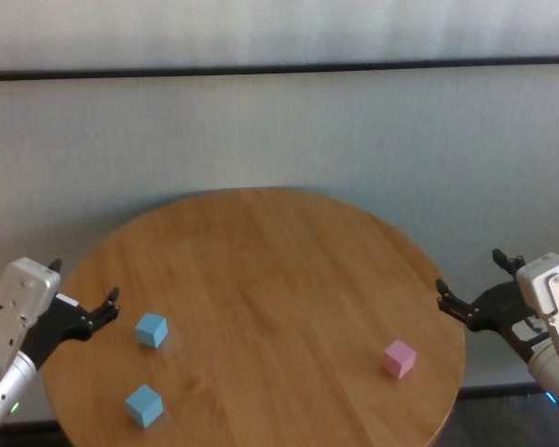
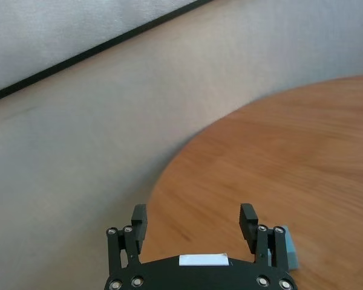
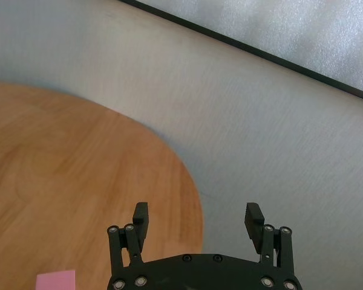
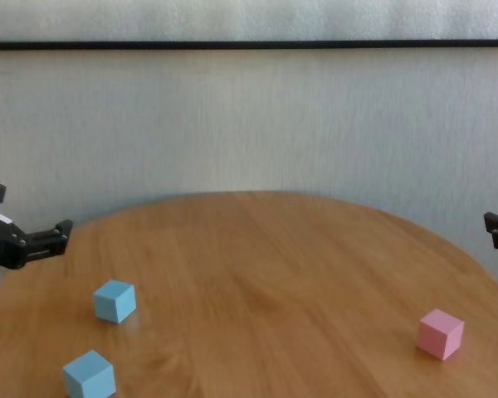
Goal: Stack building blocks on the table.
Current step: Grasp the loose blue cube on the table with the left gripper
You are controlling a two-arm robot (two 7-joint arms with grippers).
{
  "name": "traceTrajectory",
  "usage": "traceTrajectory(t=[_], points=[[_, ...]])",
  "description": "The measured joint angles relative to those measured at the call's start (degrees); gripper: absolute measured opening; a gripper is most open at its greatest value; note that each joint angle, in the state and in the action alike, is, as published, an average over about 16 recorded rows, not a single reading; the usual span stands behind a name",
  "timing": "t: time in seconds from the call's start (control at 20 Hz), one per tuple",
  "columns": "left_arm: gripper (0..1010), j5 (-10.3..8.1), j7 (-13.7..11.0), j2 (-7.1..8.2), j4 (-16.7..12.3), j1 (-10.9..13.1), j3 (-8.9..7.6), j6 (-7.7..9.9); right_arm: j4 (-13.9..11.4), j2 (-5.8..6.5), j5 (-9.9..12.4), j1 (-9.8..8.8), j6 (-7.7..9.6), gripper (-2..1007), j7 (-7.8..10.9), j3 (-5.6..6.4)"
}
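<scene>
Round wood table [image 1: 279, 270] by grey wall [image 1: 279, 130], 3 blocks apart, L tool [image 1: 84, 296] & R tool [image 1: 468, 279] wide open, empty.

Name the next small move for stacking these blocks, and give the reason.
Probably the left gripper should ease in and down over the farther blue block. Its jaws are open and empty at the table edge, that block lies closest, and nothing is stacked yet: the nearer blue block and pink block sit apart. The right gripper waits open by the pink one.

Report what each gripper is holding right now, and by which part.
Nothing is held. The left gripper and right gripper are both open and empty at the table edges; all three blocks sit loose on the table.
</scene>
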Motion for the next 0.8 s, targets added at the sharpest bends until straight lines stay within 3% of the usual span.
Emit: traceTrajectory(t=[0.2, 0.35, 0.6, 0.8], points=[[1000, -3.24, -3.9, 2.29, -2.3, 1.9, -1.38, 1.81, 0.0, 0.0, 0.0, 0.0, 0.0, 1005, 0.0, 0.0], [1000, -6.84, -7.7, 4.63, -4.7, 3.8, -2.97, 4.05, 0.0, 0.0, 0.0, 0.0, 0.0, 1005, 0.0, 0.0], [1000, -14.1, -14.2, 8.83, -8.9, 7.3, -6.1, 9.29, 0.0, 0.0, 0.0, 0.0, 0.0, 1005, 0.0, 0.0], [1000, -18.93, -19.0, 11.23, -11.3, 9.0, -7.86, 13.7, 0.0, 0.0, 0.0, 0.0, 0.0, 1005, 0.0, 0.0]])
